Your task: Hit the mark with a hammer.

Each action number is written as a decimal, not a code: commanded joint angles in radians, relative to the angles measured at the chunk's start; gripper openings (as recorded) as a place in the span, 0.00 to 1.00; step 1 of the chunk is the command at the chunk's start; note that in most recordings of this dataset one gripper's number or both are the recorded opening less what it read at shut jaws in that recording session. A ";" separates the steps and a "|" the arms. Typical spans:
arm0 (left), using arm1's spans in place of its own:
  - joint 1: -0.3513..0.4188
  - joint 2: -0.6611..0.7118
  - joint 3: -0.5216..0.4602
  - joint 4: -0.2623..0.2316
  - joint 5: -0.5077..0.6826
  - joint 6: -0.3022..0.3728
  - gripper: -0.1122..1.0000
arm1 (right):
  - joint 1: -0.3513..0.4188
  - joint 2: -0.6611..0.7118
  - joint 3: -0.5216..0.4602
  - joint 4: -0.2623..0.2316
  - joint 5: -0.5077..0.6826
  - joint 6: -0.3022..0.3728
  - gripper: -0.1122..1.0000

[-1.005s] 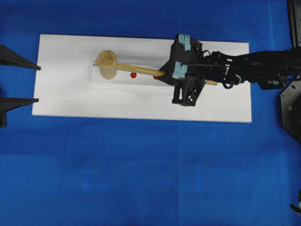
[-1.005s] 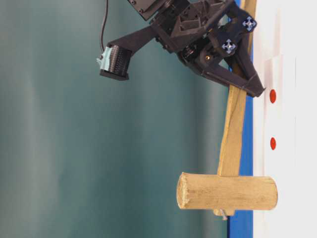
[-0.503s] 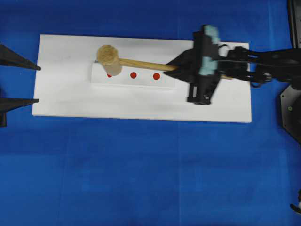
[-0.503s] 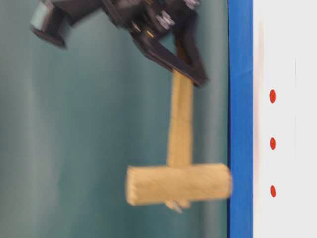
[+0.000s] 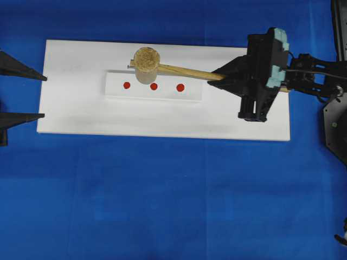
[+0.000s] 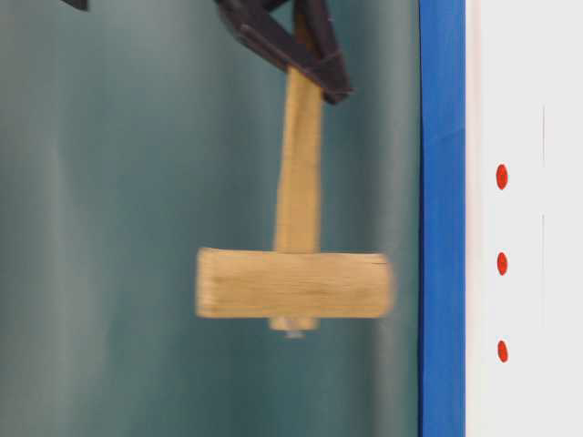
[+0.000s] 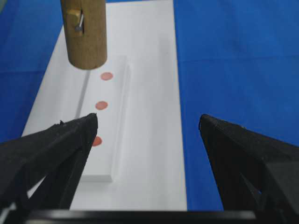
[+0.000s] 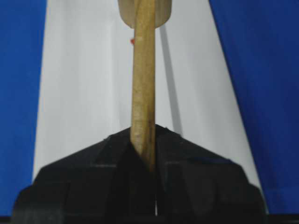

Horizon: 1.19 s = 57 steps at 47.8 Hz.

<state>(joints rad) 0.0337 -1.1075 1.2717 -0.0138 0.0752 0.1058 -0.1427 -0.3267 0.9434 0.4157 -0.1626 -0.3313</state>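
Observation:
My right gripper [image 5: 216,76] is shut on the thin handle of the wooden hammer [image 5: 147,59] and holds it in the air above the white board [image 5: 81,114]. In the table-level view the hammer's head [image 6: 293,283] hangs well clear of the board. Three red marks [image 5: 153,86] lie in a row on a raised white strip; the head hovers near the middle one. The right wrist view shows the handle [image 8: 144,79] clamped between the jaws. My left gripper [image 7: 148,122] is open and empty at the board's left end. The left wrist view shows the marks [image 7: 101,105] and the hammer's head [image 7: 85,32].
The white board lies on a blue table cover [image 5: 162,206]. The right arm's links [image 5: 314,76] stretch in from the right edge over the board's right end.
The right gripper has pulled back to the right and lifted the hammer off the leftmost mark. The head now hangs higher, near the middle mark. The left gripper has not moved.

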 commanded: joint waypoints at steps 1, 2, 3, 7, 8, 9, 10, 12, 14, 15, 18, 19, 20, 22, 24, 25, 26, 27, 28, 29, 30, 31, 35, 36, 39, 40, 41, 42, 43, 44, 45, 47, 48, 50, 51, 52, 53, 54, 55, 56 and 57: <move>0.002 0.005 -0.011 -0.002 -0.006 -0.002 0.91 | 0.000 0.067 -0.005 0.002 -0.028 0.006 0.12; 0.002 0.005 -0.011 -0.002 -0.006 -0.002 0.91 | 0.002 0.092 -0.002 0.002 -0.031 0.011 0.12; 0.002 0.005 -0.011 -0.002 -0.006 -0.002 0.91 | 0.000 0.117 0.000 0.003 -0.034 0.015 0.12; 0.002 0.005 -0.011 -0.002 -0.006 -0.002 0.91 | 0.000 0.207 0.000 0.020 -0.035 0.025 0.12; 0.002 0.003 -0.011 -0.002 -0.005 -0.002 0.91 | 0.000 0.221 -0.002 0.025 -0.037 0.026 0.12; 0.002 0.003 -0.012 -0.002 -0.006 -0.002 0.91 | 0.000 0.229 -0.003 0.031 -0.035 0.026 0.12; 0.002 0.003 -0.011 -0.002 -0.006 -0.002 0.91 | 0.000 0.233 -0.005 0.032 -0.035 0.028 0.12; 0.002 0.002 -0.012 -0.002 -0.006 -0.002 0.91 | 0.000 0.235 -0.008 0.035 -0.038 0.026 0.12; 0.002 0.002 -0.012 -0.002 -0.005 -0.002 0.91 | 0.002 0.227 -0.008 0.034 -0.040 0.028 0.12; 0.002 0.002 -0.012 -0.002 -0.005 -0.003 0.91 | 0.000 0.221 -0.008 0.034 -0.040 0.026 0.12; 0.002 0.003 -0.012 -0.002 -0.005 -0.003 0.91 | 0.000 0.202 -0.008 0.034 -0.040 0.023 0.12; 0.002 0.002 -0.012 0.000 -0.005 -0.005 0.91 | 0.002 0.193 -0.008 0.034 -0.040 0.023 0.12; 0.002 0.002 -0.012 -0.002 -0.005 -0.005 0.91 | 0.000 0.184 -0.006 0.034 -0.040 0.021 0.12; 0.002 0.003 -0.011 -0.002 -0.005 -0.005 0.91 | 0.002 0.153 -0.002 0.034 -0.037 0.021 0.12; 0.002 0.003 -0.011 -0.002 -0.005 -0.005 0.91 | 0.000 0.127 0.003 0.034 -0.035 0.021 0.12; 0.002 0.002 -0.011 -0.002 -0.005 -0.005 0.91 | 0.000 0.114 0.005 0.032 -0.035 0.021 0.12; 0.002 0.002 -0.011 -0.002 -0.003 -0.005 0.91 | 0.000 0.097 0.008 0.032 -0.037 0.021 0.12; 0.002 0.002 -0.012 -0.002 -0.005 -0.005 0.91 | 0.002 0.080 0.009 0.032 -0.035 0.020 0.12; 0.002 0.002 -0.011 0.000 -0.003 -0.005 0.91 | 0.000 0.063 0.012 0.032 -0.035 0.020 0.12; 0.002 0.002 -0.011 -0.002 -0.003 -0.005 0.91 | 0.002 0.044 0.015 0.032 -0.035 0.020 0.12; 0.002 0.002 -0.011 -0.002 -0.005 -0.005 0.91 | 0.000 0.028 0.018 0.031 -0.035 0.018 0.12; 0.002 0.002 -0.012 -0.002 -0.005 -0.005 0.91 | 0.002 0.011 0.023 0.031 -0.037 0.017 0.12; 0.002 0.002 -0.011 -0.002 -0.005 -0.005 0.91 | 0.000 -0.063 0.044 0.023 -0.035 0.014 0.12; 0.002 0.002 -0.011 0.000 -0.005 -0.005 0.91 | 0.000 -0.080 0.051 0.021 -0.034 0.014 0.12; 0.002 0.002 -0.011 -0.002 -0.005 -0.005 0.91 | 0.002 -0.138 0.075 0.018 -0.031 0.011 0.12; 0.002 0.002 -0.011 -0.002 -0.005 -0.005 0.91 | 0.000 -0.155 0.083 0.018 -0.029 0.009 0.12; 0.002 0.000 -0.011 -0.002 -0.005 -0.005 0.91 | 0.000 -0.170 0.092 0.018 -0.026 0.009 0.12; 0.002 0.002 -0.011 -0.002 -0.005 -0.005 0.91 | 0.000 -0.186 0.100 0.018 -0.023 0.009 0.12; 0.002 0.000 -0.011 -0.002 -0.005 -0.005 0.91 | 0.000 -0.199 0.106 0.018 -0.017 0.009 0.12; 0.002 0.000 -0.011 -0.002 -0.003 -0.005 0.91 | -0.002 -0.213 0.112 0.018 -0.009 0.009 0.12; 0.002 0.002 -0.011 -0.002 -0.005 -0.005 0.91 | -0.005 -0.225 0.117 0.018 -0.002 0.009 0.12; 0.002 0.002 -0.011 -0.002 -0.005 -0.005 0.91 | -0.008 -0.255 0.127 0.018 0.023 0.009 0.12; 0.002 0.000 -0.009 -0.002 -0.005 -0.005 0.91 | -0.009 -0.264 0.130 0.018 0.034 0.009 0.12; 0.002 0.000 -0.011 -0.002 -0.005 -0.005 0.91 | -0.014 -0.278 0.133 0.018 0.048 0.009 0.12; 0.002 0.002 -0.011 -0.002 -0.005 -0.003 0.91 | -0.015 -0.282 0.135 0.018 0.052 0.009 0.12; 0.002 0.002 -0.011 -0.002 -0.005 -0.003 0.91 | -0.017 -0.285 0.135 0.018 0.057 0.009 0.12; 0.002 0.002 -0.011 -0.002 -0.005 -0.005 0.91 | -0.018 -0.287 0.137 0.018 0.061 0.009 0.12; 0.002 0.002 -0.011 -0.002 -0.003 -0.003 0.91 | -0.018 -0.287 0.137 0.018 0.064 0.009 0.12; 0.002 0.002 -0.011 -0.002 -0.005 -0.003 0.91 | -0.020 -0.287 0.137 0.018 0.067 0.009 0.12; 0.002 0.000 -0.011 -0.002 -0.005 -0.003 0.91 | -0.021 -0.285 0.137 0.018 0.069 0.009 0.12; 0.002 0.002 -0.011 -0.002 -0.003 -0.003 0.91 | -0.023 -0.282 0.137 0.018 0.072 0.009 0.12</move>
<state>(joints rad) 0.0337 -1.1121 1.2717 -0.0138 0.0752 0.1028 -0.1580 -0.6029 1.0937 0.4357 -0.0936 -0.3206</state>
